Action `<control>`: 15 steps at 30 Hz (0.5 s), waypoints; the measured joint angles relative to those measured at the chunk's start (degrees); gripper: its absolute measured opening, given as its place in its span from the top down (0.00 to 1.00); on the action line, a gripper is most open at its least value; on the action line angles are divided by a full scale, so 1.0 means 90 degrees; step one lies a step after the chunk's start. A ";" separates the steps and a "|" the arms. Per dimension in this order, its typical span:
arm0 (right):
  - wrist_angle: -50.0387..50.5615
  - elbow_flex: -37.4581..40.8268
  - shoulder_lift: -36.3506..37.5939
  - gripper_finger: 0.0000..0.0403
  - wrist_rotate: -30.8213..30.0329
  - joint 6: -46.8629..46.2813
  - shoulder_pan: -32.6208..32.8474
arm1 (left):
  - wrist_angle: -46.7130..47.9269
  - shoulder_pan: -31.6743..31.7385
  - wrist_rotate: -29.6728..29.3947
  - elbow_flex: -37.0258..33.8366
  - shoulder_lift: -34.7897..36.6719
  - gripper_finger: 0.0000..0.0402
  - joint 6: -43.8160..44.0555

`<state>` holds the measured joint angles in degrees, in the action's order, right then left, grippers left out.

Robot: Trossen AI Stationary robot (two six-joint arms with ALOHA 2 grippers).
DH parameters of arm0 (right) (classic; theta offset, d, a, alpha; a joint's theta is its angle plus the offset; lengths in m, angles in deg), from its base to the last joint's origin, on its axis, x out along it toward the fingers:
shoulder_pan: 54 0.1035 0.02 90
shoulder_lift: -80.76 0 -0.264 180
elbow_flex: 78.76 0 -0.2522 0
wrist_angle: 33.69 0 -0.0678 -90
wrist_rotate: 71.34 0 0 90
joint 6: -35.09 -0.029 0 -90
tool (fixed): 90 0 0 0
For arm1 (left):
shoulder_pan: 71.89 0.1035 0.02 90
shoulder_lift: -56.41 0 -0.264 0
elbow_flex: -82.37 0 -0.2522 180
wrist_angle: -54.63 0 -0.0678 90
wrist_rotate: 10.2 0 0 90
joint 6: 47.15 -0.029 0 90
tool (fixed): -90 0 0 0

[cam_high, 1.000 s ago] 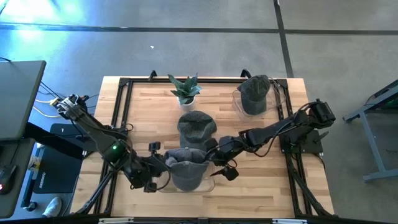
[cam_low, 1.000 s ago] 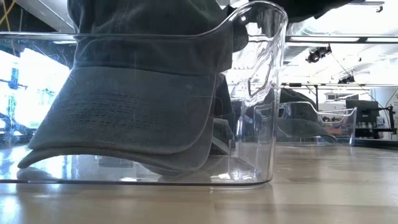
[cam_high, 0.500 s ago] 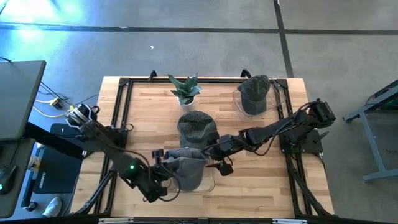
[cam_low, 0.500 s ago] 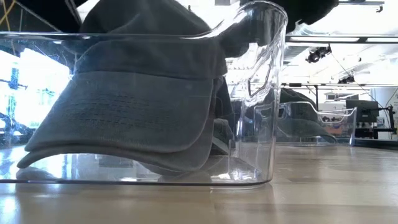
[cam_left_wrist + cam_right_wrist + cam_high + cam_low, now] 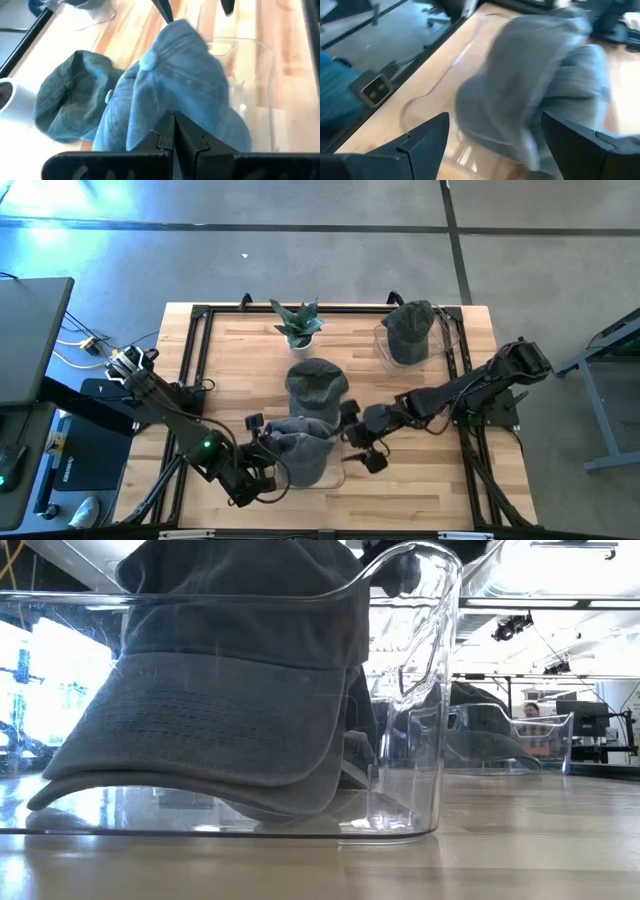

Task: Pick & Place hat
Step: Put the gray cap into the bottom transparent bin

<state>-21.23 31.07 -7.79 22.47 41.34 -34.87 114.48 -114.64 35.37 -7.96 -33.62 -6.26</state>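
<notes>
A grey cap (image 5: 300,446) sits in a clear plastic bin (image 5: 335,476) near the table's near edge. In the low view the cap (image 5: 220,720) has its brim on the bin's floor and its crown rises above the rim (image 5: 420,580). My left gripper (image 5: 268,463) is at the cap's left side, shut and empty. My right gripper (image 5: 362,448) hangs open just right of the bin; in its wrist view the open gripper (image 5: 495,117) has the blurred cap (image 5: 535,85) ahead of it, apart from the fingers. My left gripper (image 5: 174,132) holds nothing between its two shut fingers. It comes at the cap from the table's left, slanting downward. The cap stands in the bin, crown up.
A second grey cap (image 5: 317,380) lies on the table just beyond the bin. A third cap (image 5: 410,330) sits in another clear bin at the far right. A small potted plant (image 5: 298,325) stands at the far edge. A black frame (image 5: 195,360) borders the tabletop.
My left gripper moved toward the table's right, up against the bin and cap. My right gripper rose a little beside the cap. The cap's crown tipped over, then stood higher again above the bin's rim.
</notes>
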 joint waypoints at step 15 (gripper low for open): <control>-0.0253 0.0001 -0.0026 0.23 -0.0633 0.0272 0.0772 | -0.0721 -0.0042 0.0712 -0.0204 -0.0258 1.00 -0.0015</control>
<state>-23.51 31.08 -8.03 16.77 43.79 -27.92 107.99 -115.02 41.78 -9.79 -35.95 -6.39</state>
